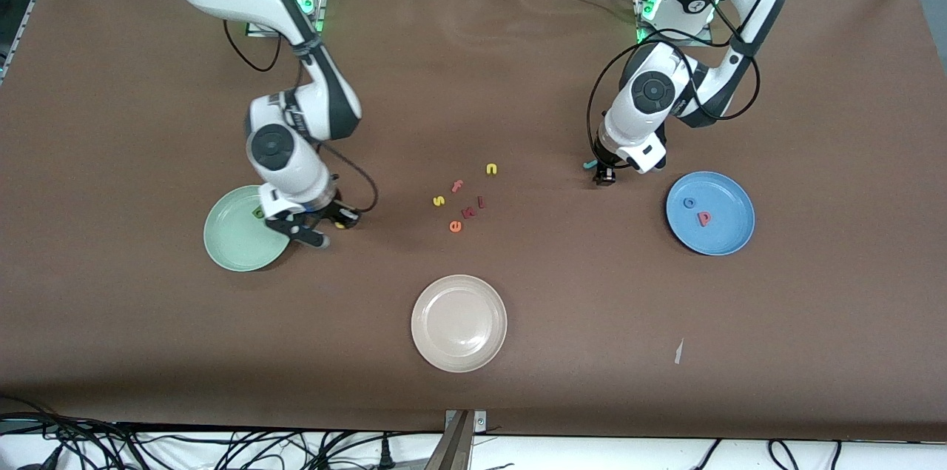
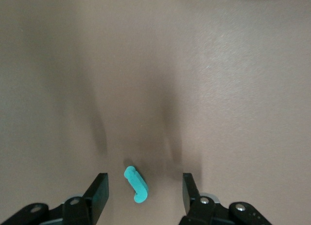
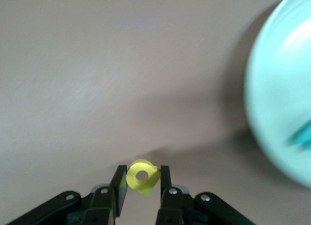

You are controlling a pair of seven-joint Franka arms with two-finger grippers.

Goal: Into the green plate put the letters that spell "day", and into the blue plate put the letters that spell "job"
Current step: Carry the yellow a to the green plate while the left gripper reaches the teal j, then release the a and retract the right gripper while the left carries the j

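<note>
My right gripper (image 1: 337, 223) (image 3: 142, 180) is shut on the yellow d (image 1: 340, 224) (image 3: 142, 176), low over the table beside the green plate (image 1: 235, 240) (image 3: 274, 89), toward the table's middle. The green a (image 1: 257, 212) lies in that plate, and the right wrist view shows a blurred teal letter (image 3: 302, 135) there too. My left gripper (image 1: 603, 175) (image 2: 146, 192) stands open, its fingers on either side of the teal j (image 1: 590, 164) (image 2: 136, 184), which lies on the table. The blue plate (image 1: 729, 229) holds the blue o (image 1: 689, 202) and the pink-red b (image 1: 704, 218).
Loose letters lie mid-table: a yellow s (image 1: 438, 200), a pink f (image 1: 457, 186), a yellow n (image 1: 491, 169), an orange e (image 1: 455, 226) and two dark red letters (image 1: 473, 208). A beige-white plate (image 1: 459, 322) sits nearer the front camera. A white scrap (image 1: 678, 351) lies toward the left arm's end.
</note>
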